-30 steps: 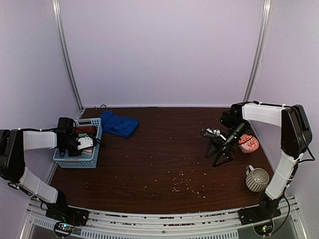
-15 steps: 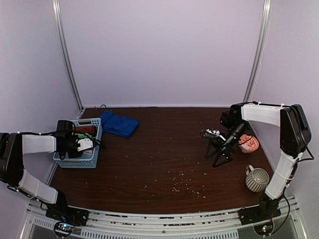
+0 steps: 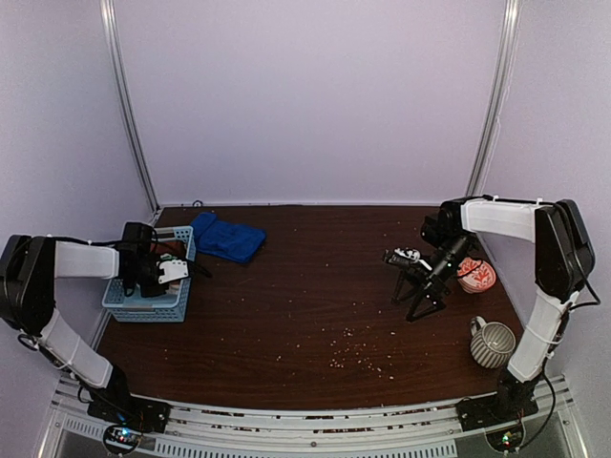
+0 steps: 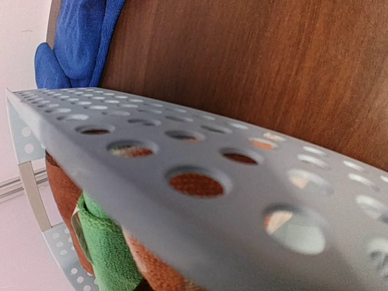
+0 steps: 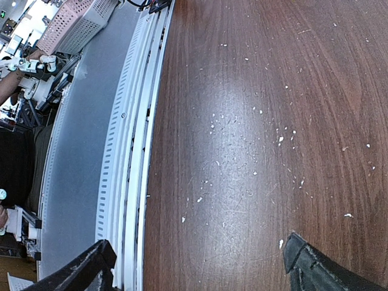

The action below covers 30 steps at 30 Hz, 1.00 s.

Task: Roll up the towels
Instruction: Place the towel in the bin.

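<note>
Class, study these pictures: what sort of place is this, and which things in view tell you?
Probably a robotics lab test cell: the left arm and right arm bolted at a brown table edge, plain pale walls around it, and household props: basket, blue towel, mug.

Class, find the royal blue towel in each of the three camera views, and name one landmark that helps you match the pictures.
Top external: the royal blue towel lies at the back left, just right of the far end of the light blue basket.
Left wrist: the towel fills the upper left corner, beyond the basket's perforated rim.
Right wrist: not in view.
Shared landmark: the light blue basket, beside the towel in both views that show it.
</note>
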Motion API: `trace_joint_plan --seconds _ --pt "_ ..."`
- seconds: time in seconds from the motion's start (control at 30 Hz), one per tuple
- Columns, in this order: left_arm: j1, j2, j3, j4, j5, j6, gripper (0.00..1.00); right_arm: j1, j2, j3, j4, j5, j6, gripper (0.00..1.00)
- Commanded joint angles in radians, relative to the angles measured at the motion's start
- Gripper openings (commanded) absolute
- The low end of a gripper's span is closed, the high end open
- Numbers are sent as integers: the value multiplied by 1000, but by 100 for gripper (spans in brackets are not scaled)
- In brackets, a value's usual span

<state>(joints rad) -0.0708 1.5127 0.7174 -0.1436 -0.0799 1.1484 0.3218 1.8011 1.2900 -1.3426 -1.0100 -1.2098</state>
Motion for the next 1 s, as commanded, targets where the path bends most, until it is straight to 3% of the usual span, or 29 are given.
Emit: trace_joint_plan --seconds 0.0,0.13,0.33,0.7,0.97 --pt "-9 14 21 -20 2 -39 28 -3 9 -3 -13 9 -16 100" --pt "-10 -41 -31 -2 -37 -8 29 -3 7 -4 -13 10 -17 100" --pt "9 -129 -135 52 -47 19 40 -3 12 -3 -13 12 -20 100" --pt "12 -65 -85 13 -106 21 47 -3 4 -6 -13 12 -19 100" --pt "11 -147 -100 -44 -47 -5 52 -3 1 -6 -13 9 -19 100"
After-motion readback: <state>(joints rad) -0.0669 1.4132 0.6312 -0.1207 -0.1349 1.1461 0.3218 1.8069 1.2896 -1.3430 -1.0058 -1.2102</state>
